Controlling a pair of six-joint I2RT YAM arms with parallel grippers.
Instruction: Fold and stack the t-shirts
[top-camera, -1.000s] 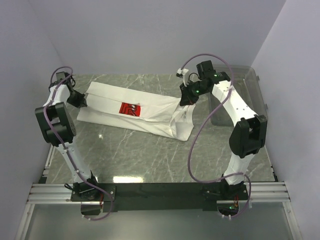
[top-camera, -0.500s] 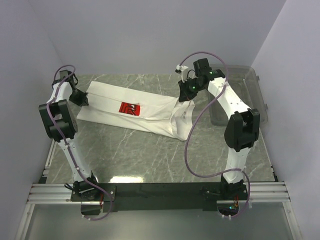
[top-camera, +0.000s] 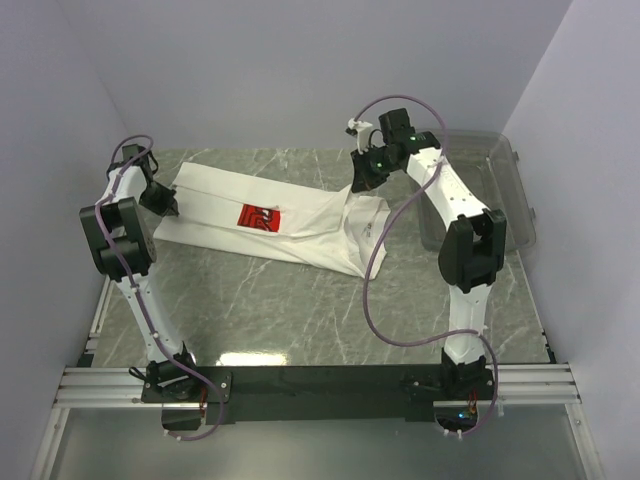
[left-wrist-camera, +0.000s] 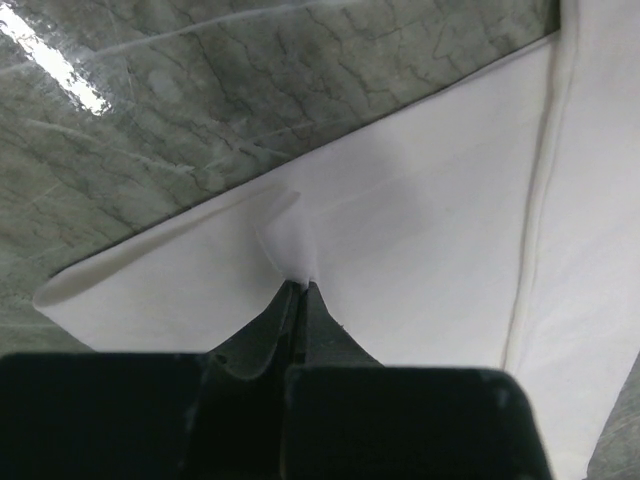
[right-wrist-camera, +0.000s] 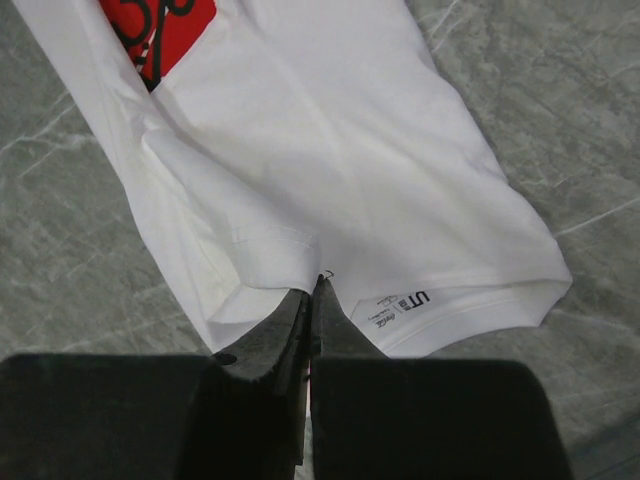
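The white t-shirt (top-camera: 305, 215) lies folded lengthwise in a long band across the far part of the table, with its red square print (top-camera: 260, 217) facing up. My left gripper (top-camera: 163, 200) is shut on a pinch of fabric at the shirt's left end (left-wrist-camera: 298, 275). My right gripper (top-camera: 358, 186) is shut on a folded hem at the shirt's right end (right-wrist-camera: 312, 285), next to the neck label (right-wrist-camera: 400, 308). The red print also shows in the right wrist view (right-wrist-camera: 160, 30). The right end is slightly raised, with a flap lying toward the front.
A clear grey plastic bin (top-camera: 505, 190) stands at the far right, just beyond the right arm. The grey marble tabletop (top-camera: 300, 310) stretches in front of the shirt. White walls close in at the left, back and right.
My right gripper has moved back and left, drawing the held fabric with it, but the front flap is about as long as before. My left gripper has hardly moved.
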